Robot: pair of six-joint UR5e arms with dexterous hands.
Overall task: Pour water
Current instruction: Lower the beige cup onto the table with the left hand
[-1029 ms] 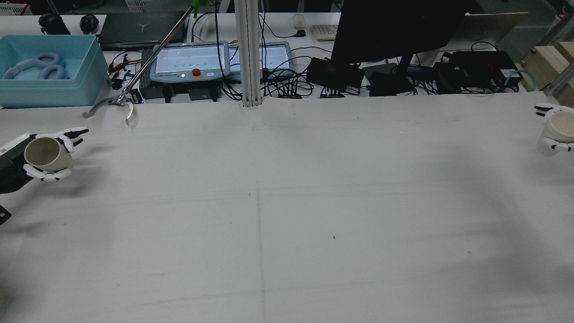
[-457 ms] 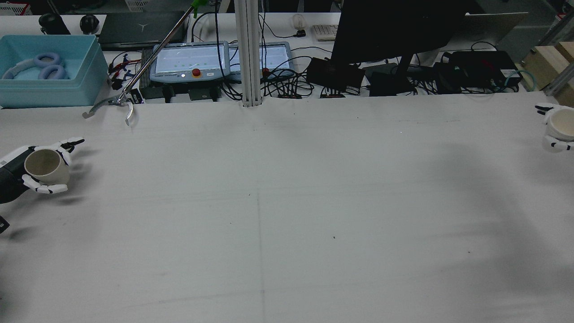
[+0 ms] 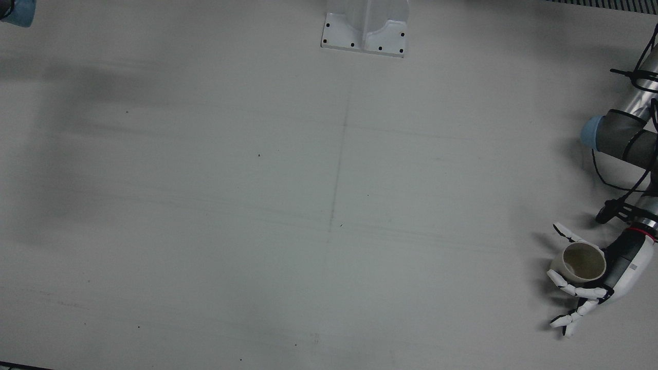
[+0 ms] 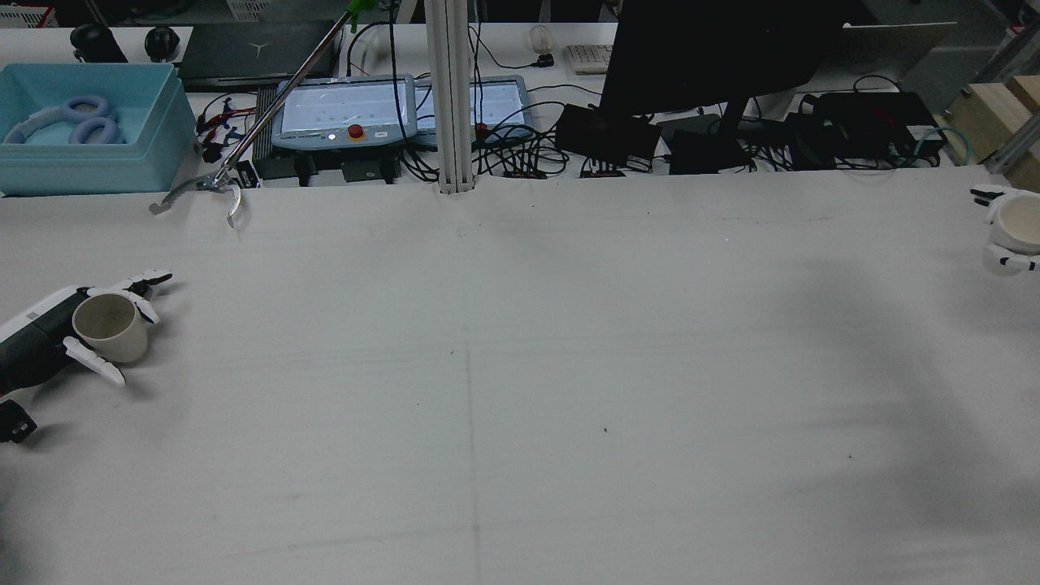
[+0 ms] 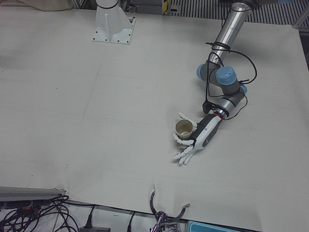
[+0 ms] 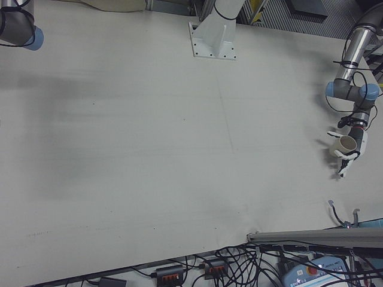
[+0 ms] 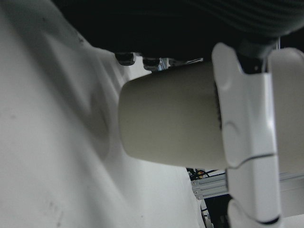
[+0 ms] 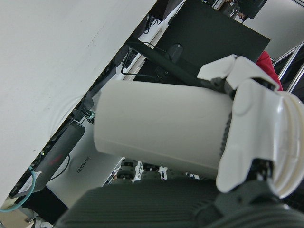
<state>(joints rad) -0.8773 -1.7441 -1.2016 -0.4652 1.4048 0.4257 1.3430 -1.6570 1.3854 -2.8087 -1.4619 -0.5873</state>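
A beige cup (image 4: 110, 327) stands upright on the white table at its left edge, also in the front view (image 3: 581, 262) and the left-front view (image 5: 184, 128). My left hand (image 4: 49, 341) lies low beside it with its fingers (image 3: 570, 290) spread loosely around the cup. The left hand view shows the cup's base (image 7: 171, 116) on the cloth and one finger (image 7: 247, 109) by its rim. My right hand (image 4: 1006, 262), at the far right edge, is shut on a white cup (image 4: 1020, 223). The right hand view shows fingers (image 8: 251, 137) wrapped on that cup (image 8: 161, 128).
A teal box (image 4: 89, 130) and a metal grabber tool (image 4: 203, 191) lie at the back left. The support post (image 4: 455, 97), control pendants, cables and a monitor (image 4: 715, 57) line the far edge. The post's base (image 3: 365, 31) sits at the table's far edge.
My left hand has lowered the tilted beige cup onto the table, upright, and its fingers have straightened away from it. My right hand with the white cup has stayed still at the right edge.
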